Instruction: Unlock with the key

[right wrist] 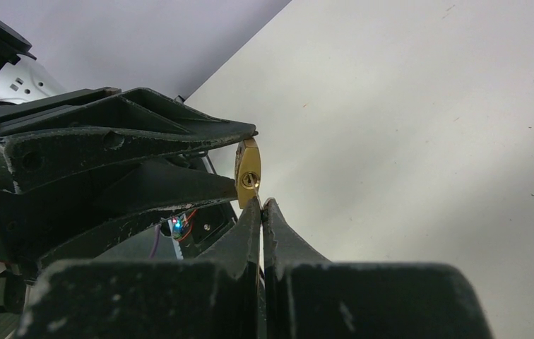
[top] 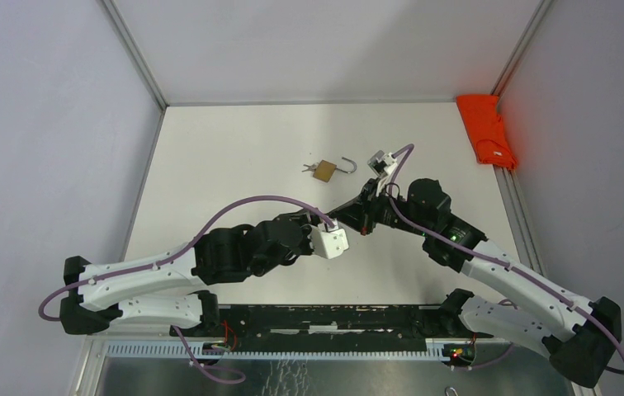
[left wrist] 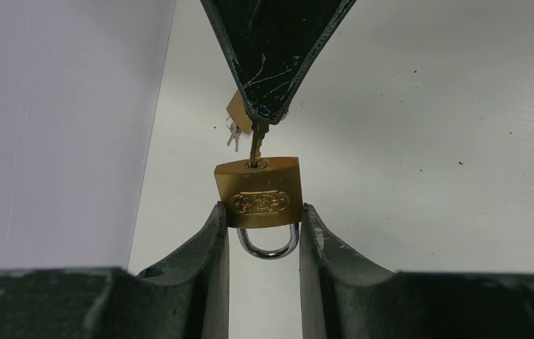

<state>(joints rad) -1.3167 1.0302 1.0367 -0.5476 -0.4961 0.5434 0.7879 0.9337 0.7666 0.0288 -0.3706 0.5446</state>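
Observation:
A small brass padlock (left wrist: 258, 192) is held in the air, keyhole end away from my left wrist, its steel shackle (left wrist: 268, 244) closed and pointing back between the fingers. My left gripper (left wrist: 264, 212) is shut on the padlock's two sides. A silver key (left wrist: 256, 145) stands with its tip just at the keyhole. My right gripper (right wrist: 261, 203) is shut on the key's head, fingertips about a key blade's length from the padlock's keyhole face (right wrist: 247, 173). The key itself is nearly hidden in the right wrist view.
A second brass padlock (top: 323, 171) with its shackle swung open lies on the white table beyond the grippers, with a small bunch of keys (top: 307, 168) beside it. A red object (top: 486, 128) lies at the back right edge. Grey walls enclose the table.

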